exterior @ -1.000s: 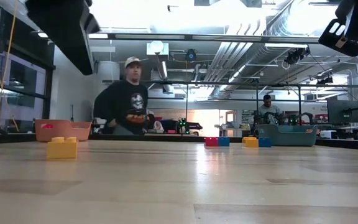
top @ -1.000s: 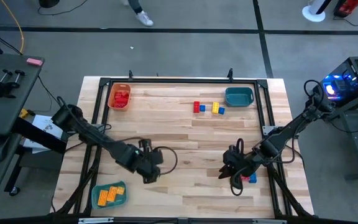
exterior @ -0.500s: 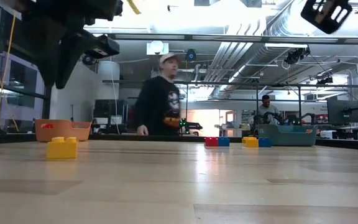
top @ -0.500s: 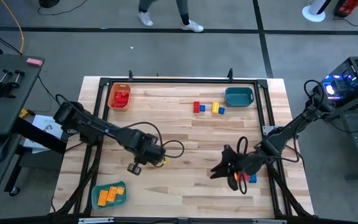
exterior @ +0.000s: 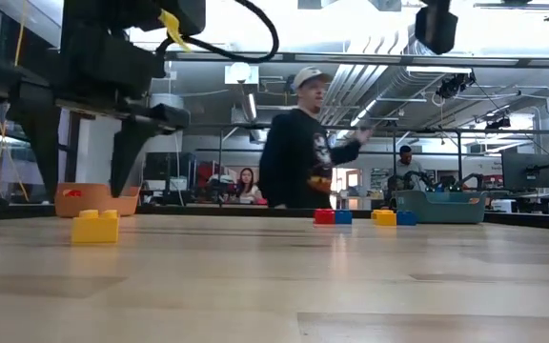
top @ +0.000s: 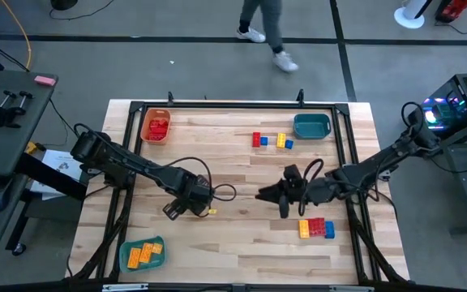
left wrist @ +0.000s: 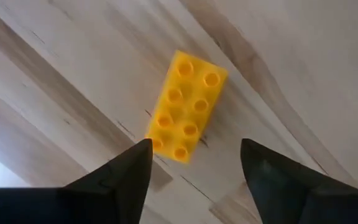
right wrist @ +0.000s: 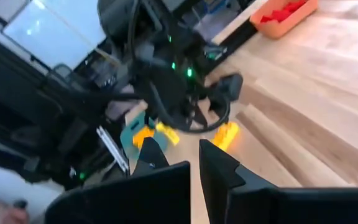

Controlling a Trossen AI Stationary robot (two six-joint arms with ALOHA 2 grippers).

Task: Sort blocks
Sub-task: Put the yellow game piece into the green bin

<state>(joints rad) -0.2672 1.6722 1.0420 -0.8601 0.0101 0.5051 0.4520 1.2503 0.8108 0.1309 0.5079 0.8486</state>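
A yellow brick (left wrist: 185, 106) lies flat on the table, studs up, also seen in the high view (top: 210, 212) and the low view (exterior: 95, 227). My left gripper (left wrist: 194, 171) points down over it, open, a finger on either side above its near end, touching nothing. My right gripper (top: 266, 195) hangs shut and empty above the table's middle. A yellow, red and blue cluster of bricks (top: 315, 229) rests near the right side. More bricks (top: 271, 141) sit at the far side.
An orange tray (top: 156, 126) with red bricks stands at the far left and a teal tray (top: 311, 126) at the far right. A teal tray with yellow bricks (top: 143, 254) sits at the near left corner. A person (exterior: 303, 143) walks behind the table.
My left gripper has sunk toward the yellow brick, rolled about its wrist and opened. My right gripper has risen and swung toward the table's left and far side, tipping up toward level, away from the brick cluster, which has stayed in place.
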